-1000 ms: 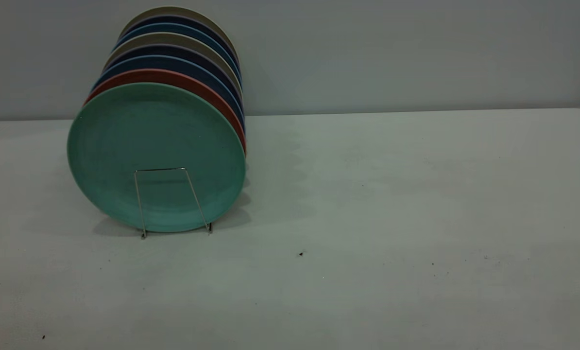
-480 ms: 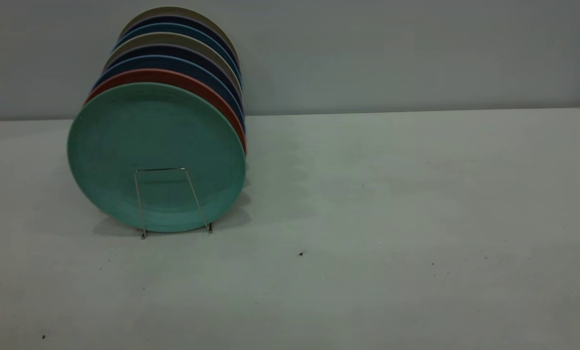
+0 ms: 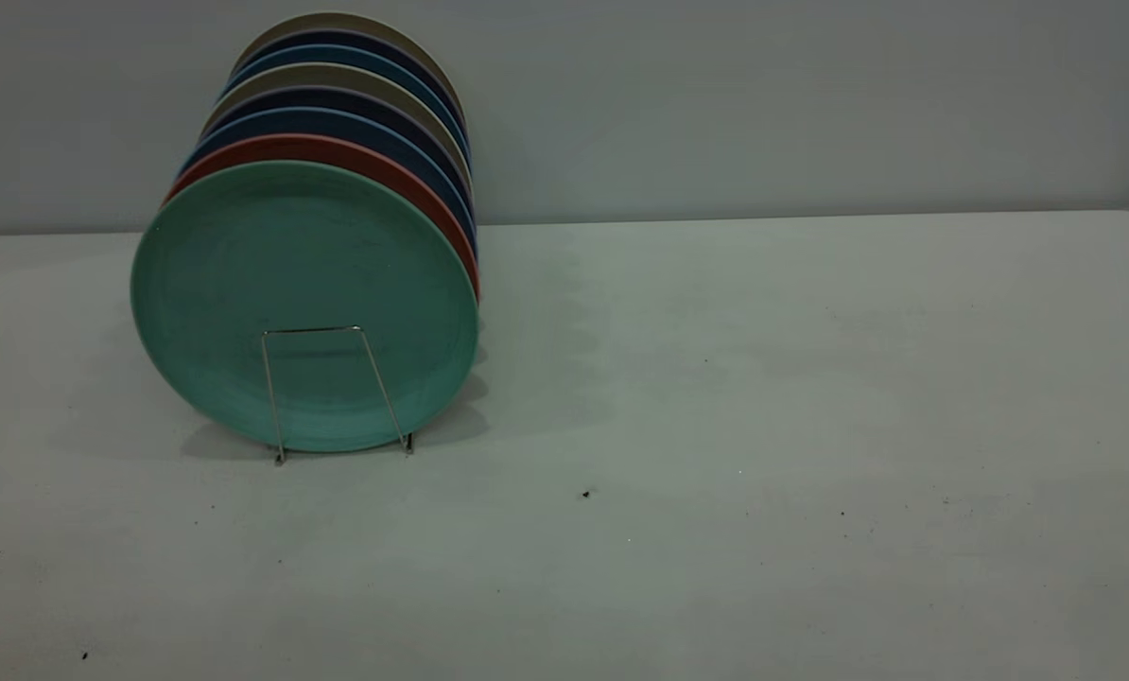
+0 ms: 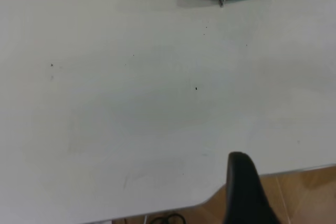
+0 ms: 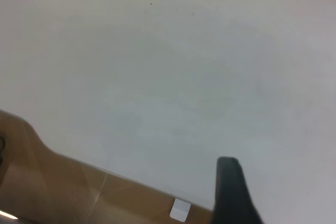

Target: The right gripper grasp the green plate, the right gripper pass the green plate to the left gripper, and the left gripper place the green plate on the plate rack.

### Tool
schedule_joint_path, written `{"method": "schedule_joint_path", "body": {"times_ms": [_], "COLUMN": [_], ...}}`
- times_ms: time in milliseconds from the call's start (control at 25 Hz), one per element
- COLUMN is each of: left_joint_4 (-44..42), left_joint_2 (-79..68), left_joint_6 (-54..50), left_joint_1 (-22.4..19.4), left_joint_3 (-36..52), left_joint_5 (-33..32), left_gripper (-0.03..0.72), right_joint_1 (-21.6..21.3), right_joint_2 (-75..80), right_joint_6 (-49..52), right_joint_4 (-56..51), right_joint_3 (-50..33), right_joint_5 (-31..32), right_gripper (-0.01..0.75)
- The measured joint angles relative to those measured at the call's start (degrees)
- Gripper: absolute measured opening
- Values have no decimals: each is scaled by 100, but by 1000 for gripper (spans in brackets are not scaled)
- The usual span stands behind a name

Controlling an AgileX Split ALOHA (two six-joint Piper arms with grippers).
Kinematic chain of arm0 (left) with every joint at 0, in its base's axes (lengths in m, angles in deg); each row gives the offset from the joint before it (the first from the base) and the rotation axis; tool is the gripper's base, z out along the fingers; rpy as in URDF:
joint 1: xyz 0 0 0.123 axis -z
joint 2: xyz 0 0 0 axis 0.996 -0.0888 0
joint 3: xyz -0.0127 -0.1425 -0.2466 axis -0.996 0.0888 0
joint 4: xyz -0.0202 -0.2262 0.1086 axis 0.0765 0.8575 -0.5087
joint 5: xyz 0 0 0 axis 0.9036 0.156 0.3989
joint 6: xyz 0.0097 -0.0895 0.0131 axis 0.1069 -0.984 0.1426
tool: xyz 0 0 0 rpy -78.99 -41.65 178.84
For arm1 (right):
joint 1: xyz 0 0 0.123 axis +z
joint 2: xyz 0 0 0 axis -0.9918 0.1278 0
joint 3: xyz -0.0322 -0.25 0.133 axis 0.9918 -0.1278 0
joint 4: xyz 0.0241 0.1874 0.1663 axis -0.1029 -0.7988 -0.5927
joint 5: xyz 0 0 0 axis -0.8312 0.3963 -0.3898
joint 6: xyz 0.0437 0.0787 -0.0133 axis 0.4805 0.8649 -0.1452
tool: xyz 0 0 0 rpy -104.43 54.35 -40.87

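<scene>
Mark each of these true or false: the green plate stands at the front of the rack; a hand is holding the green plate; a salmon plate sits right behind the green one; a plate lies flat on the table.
1. The green plate stands upright at the front of the plate rack. True.
2. A hand is holding the green plate. False: nothing touches it, and no arm shows in the exterior view.
3. The salmon plate sits directly behind the green plate. True.
4. A plate lies flat on the table. False: every plate stands in the rack.

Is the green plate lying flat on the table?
No, the green plate stands upright at the front of the plate rack.
</scene>
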Motion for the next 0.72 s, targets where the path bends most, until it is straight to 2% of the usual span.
{"method": "schedule_joint_path", "body": {"times_ms": [480, 560, 720], "left_joint_4": [0, 0, 0], "left_joint_2": [0, 26, 295], "left_joint_6": [-18, -18, -32], "left_joint_1": [0, 0, 0], "left_joint_3": [0, 0, 0], "left_joint_5": [0, 0, 1], "left_gripper": [446, 446, 446], "right_joint_1": [-8, -179, -787], "right_joint_2": [-5, -97, -396], "right_joint_6": [0, 0, 0], "right_joint_4": [0, 0, 0], "right_joint_3": [0, 0, 0], "right_joint_5": [-5, -5, -5], "right_gripper": [494, 494, 494]}}
